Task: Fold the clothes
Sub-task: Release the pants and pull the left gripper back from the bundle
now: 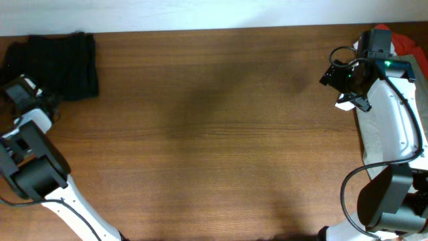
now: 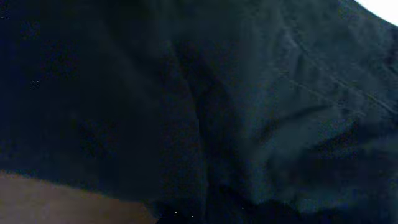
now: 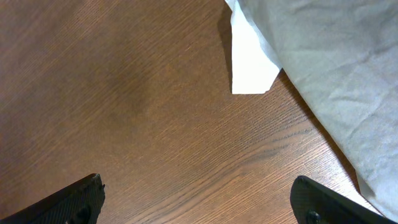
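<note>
A black garment [image 1: 57, 63] lies folded at the table's far left corner. It fills the left wrist view [image 2: 249, 106], very close and dark. My left gripper [image 1: 25, 92] is at the garment's lower left edge; it is shut, perhaps on a thin fold of cloth. A white garment [image 1: 384, 127] lies at the right edge, partly under my right arm, and shows in the right wrist view [image 3: 323, 74]. My right gripper [image 1: 342, 90] is open and empty over bare wood [image 3: 199, 199], just left of the white garment's corner.
A red cloth [image 1: 403, 44] lies at the far right corner behind the right arm. The brown wooden table [image 1: 214, 134] spans the view between the two arms. A pale wall runs along the far edge.
</note>
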### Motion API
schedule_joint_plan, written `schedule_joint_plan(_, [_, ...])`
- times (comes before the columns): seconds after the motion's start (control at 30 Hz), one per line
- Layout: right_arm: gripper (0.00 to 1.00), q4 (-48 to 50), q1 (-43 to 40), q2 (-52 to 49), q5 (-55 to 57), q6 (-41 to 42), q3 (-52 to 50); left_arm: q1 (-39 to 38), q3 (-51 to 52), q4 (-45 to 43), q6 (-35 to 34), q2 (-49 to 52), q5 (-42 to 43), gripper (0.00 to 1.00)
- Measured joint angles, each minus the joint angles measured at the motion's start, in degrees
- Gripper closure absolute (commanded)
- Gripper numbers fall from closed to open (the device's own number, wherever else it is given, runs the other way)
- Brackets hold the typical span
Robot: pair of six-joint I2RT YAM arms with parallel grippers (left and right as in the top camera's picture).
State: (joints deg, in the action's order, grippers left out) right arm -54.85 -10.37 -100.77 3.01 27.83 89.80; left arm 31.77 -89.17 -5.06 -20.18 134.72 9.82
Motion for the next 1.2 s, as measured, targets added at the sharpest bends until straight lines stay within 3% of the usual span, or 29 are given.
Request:
schedule_joint_plan(0.47, [0.01, 0.0, 0.0, 0.0, 0.0, 0.1, 0.0, 0.3, -2.8, -3.8, -0.6, 2.9, -0.9, 0.99])
schedule_joint_plan(0.53, [0.01, 0.0, 0.0, 0.0, 0.0, 0.0, 0.0, 0.9, -2.9, -5.6, -0.6, 3.5, -1.0, 0.83])
schedule_joint_plan(0.6, [0.01, 0.0, 0.0, 0.0, 0.0, 0.0, 0.0, 1.0, -2.9, -6.5, -1.0, 3.8, -1.3, 0.78])
schedule_joint_plan(0.63, [0.01, 0.0, 0.0, 0.0, 0.0, 0.0, 0.0, 1.0, -2.9, -6.7, -1.0, 3.8, -1.5, 0.49])
schedule_joint_plan(0.67, [0.01, 0.0, 0.0, 0.0, 0.0, 0.0, 0.0, 1.0, -2.9, -6.8, -1.0, 3.8, -1.7, 0.37])
schedule_joint_plan(0.73, [0.01, 0.0, 0.0, 0.0, 0.0, 0.0, 0.0, 1.0, -2.9, -7.0, -1.0, 3.8, -1.5, 0.37])
schedule_joint_plan(0.8, [0.01, 0.0, 0.0, 0.0, 0.0, 0.0, 0.0, 0.8, -3.4, -6.8, -1.1, 3.8, -1.5, 0.24])
schedule_joint_plan(0.93, [0.01, 0.0, 0.0, 0.0, 0.0, 0.0, 0.0, 0.9, -4.0, -3.6, -0.7, 3.1, -1.6, 0.13])
schedule_joint_plan(1.0, [0.01, 0.0, 0.0, 0.0, 0.0, 0.0, 0.0, 0.9, -4.1, 1.1, -1.0, 1.4, -1.8, 0.13])
schedule_joint_plan(1.03, [0.01, 0.0, 0.0, 0.0, 0.0, 0.0, 0.0, 0.9, -4.0, 4.1, -0.9, 0.3, -2.1, 0.08])
schedule_joint_plan(1.2, [0.01, 0.0, 0.0, 0.0, 0.0, 0.0, 0.0, 0.9, -3.5, 19.3, -1.1, -7.6, -2.7, 0.01])
